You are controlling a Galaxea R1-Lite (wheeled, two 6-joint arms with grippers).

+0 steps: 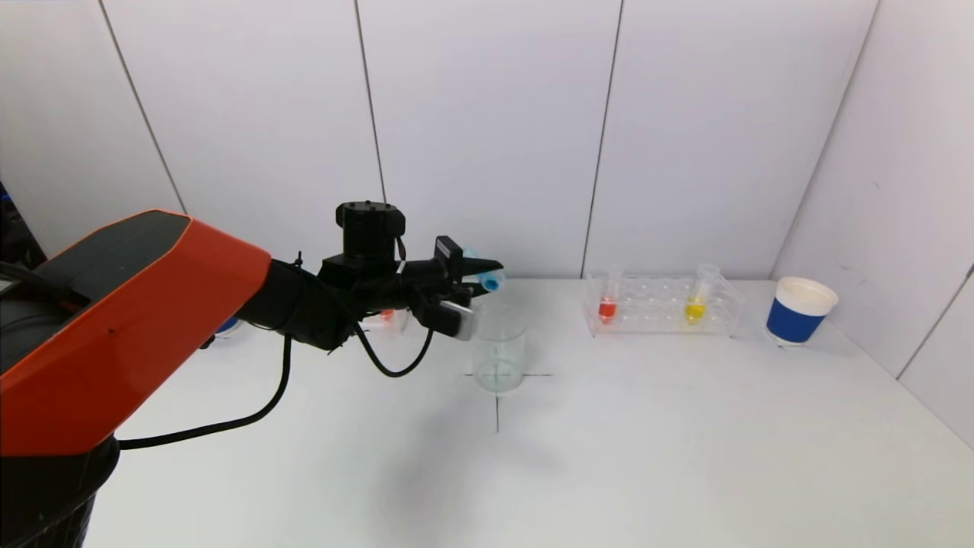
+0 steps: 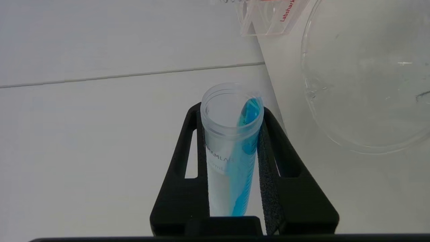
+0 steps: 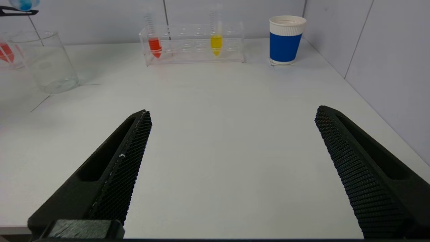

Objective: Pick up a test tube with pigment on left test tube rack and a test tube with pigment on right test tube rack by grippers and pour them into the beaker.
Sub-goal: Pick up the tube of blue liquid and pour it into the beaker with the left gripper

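L pincer (image 2: 231, 161) clamped on blue tube (image 2: 231, 134), tipped near-horizontal, mouth just short of beaker (image 1: 499, 358) rim; tube light, thin plastic, slick; hold mid-body. R pincer (image 3: 231, 168) wide open, empty, high over table (image 3: 215, 111); yellow tube (image 3: 216, 43) far ahead in rack (image 3: 195, 43); grip upper shaft.

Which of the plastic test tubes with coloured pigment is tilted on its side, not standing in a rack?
The blue-pigment test tube, held by the left gripper above the glass beaker. The red tube and yellow tube stand in the clear right rack.
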